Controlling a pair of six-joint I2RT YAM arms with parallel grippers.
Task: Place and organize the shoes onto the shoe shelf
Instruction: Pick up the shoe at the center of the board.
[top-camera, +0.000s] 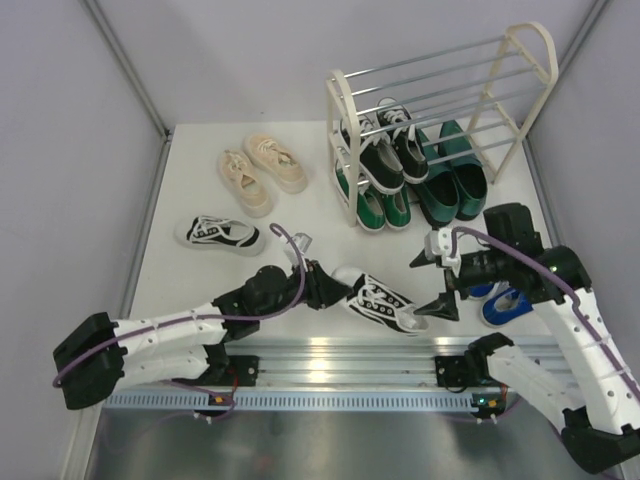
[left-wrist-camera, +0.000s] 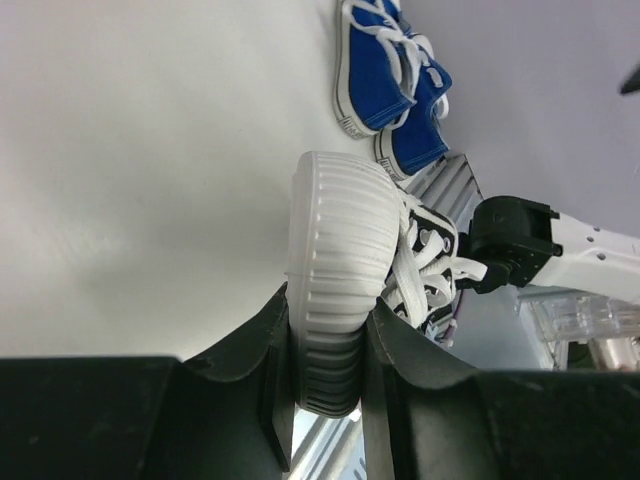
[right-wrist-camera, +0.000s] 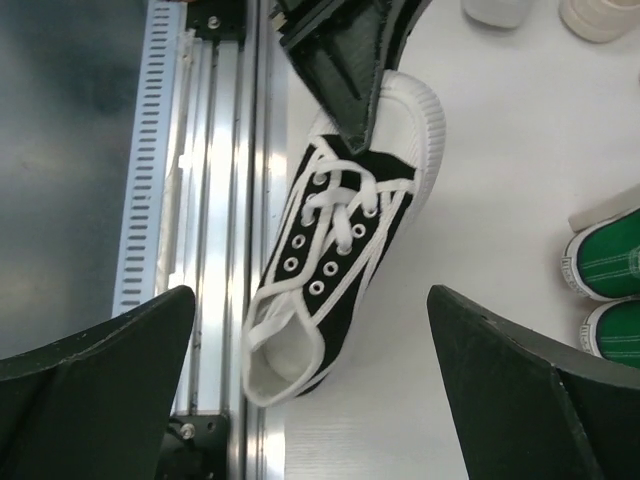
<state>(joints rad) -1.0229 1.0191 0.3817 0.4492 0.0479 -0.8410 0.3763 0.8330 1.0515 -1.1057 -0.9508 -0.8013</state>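
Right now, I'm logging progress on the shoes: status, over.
Left pincer shut on black-and-white sneaker toe. Right pincer open, beside its heel. Not yet on shelf. Blue sneakers lie near right pincer.

Shelf (top-camera: 339, 140) upper right: black pair (top-camera: 385, 145), green pair (top-camera: 378, 207), loafers (top-camera: 455, 180) inside.
Striped sneaker (top-camera: 380, 300) lower centre, cream pair (top-camera: 262, 168) upper left, blue pair (top-camera: 500, 305) right.
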